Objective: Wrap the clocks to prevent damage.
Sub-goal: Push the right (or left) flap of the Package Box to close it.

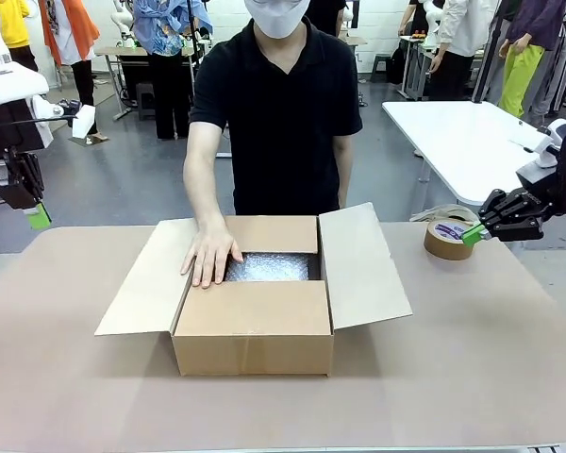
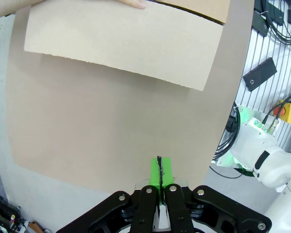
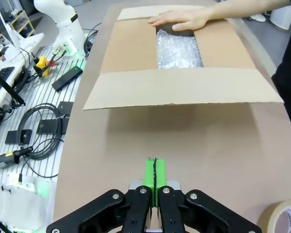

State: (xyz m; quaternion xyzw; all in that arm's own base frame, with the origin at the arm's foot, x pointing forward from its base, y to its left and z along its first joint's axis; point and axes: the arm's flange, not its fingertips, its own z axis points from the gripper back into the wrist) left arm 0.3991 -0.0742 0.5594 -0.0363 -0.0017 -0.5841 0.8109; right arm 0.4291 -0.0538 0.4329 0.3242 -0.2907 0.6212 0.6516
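Task thing: no clock is to be seen; bubble wrap (image 1: 269, 267) fills the open strip of the cardboard box (image 1: 253, 330), so whether a clock lies beneath cannot be told.
Box position: mid-tabletop (image 1: 75, 377), between the arms, side flaps splayed toward each.
Long axis: the exposed strip runs side to side, arm to arm.
Person's hand (image 1: 210, 253): flat on the far-left edge of the opening.
Left tool (image 1: 38, 215): pads pressed together, empty, well apart from the box's left flap.
Right tool (image 1: 472, 234): pads together, empty, just beside the tape roll (image 1: 447, 241).
Nearer arm: probably the right, by a little.
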